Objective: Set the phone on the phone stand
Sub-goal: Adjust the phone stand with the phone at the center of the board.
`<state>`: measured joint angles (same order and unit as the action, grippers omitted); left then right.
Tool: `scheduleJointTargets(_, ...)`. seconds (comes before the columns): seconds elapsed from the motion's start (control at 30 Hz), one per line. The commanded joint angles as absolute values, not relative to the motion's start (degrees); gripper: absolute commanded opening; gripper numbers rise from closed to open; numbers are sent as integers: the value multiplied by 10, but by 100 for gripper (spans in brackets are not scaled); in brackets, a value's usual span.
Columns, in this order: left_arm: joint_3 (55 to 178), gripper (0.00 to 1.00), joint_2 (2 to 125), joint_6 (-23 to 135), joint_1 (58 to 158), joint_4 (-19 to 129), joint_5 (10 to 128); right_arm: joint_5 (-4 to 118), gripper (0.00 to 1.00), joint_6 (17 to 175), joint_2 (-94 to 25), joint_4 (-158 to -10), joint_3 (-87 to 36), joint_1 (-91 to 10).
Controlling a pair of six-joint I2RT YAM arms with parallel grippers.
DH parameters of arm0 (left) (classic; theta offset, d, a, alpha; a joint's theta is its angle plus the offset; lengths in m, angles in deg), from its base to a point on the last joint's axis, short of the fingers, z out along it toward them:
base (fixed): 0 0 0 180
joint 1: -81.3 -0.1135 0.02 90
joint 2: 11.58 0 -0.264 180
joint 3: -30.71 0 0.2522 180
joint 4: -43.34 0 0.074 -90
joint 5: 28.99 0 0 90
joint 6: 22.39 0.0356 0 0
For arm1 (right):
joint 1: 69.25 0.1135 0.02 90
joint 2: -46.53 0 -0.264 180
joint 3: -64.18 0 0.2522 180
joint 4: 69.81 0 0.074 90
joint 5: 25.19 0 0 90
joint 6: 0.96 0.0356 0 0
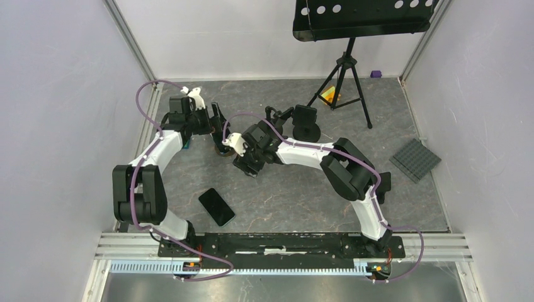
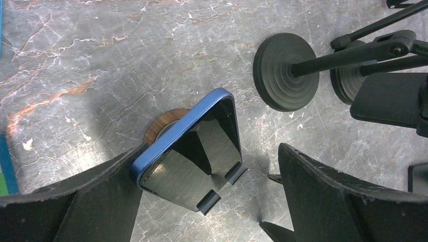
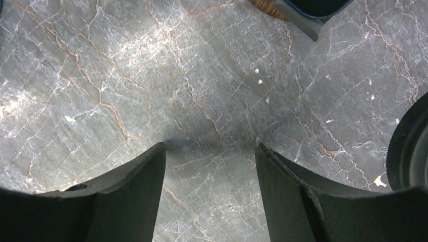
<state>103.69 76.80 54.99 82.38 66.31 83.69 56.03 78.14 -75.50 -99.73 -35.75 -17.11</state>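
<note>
Blue phone (image 2: 194, 146) on phone stand (image 2: 159, 122) — likely release step.
Left tool (image 2: 212, 147), right tool (image 3: 211, 146) apart, empty — next, lift left clear.

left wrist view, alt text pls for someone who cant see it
A blue-edged phone leans on a wood-based phone stand, its lower edge caught by two black lips. The open left tool straddles it over a grey marbled table.

In the left wrist view the blue-edged, dark-glass phone (image 2: 197, 146) covers most of the phone stand's round brown wooden base (image 2: 159, 126). From above, both are largely hidden behind the black arm wrists (image 1: 255, 148). The right wrist view's edge crops a black round disc (image 3: 410, 143). The small purple object (image 1: 376, 73) is too small to identify.
</note>
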Motion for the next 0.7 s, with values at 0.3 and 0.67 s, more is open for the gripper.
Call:
scheduleJointTargets(0.3,1069,100,745,559,839,653,778,533,71,730,-707,-1040,-342,-163)
scheduleJointTargets(0.67,977,100,606,710,814,663,778,492,71,661,-666,-1069,-285,-160)
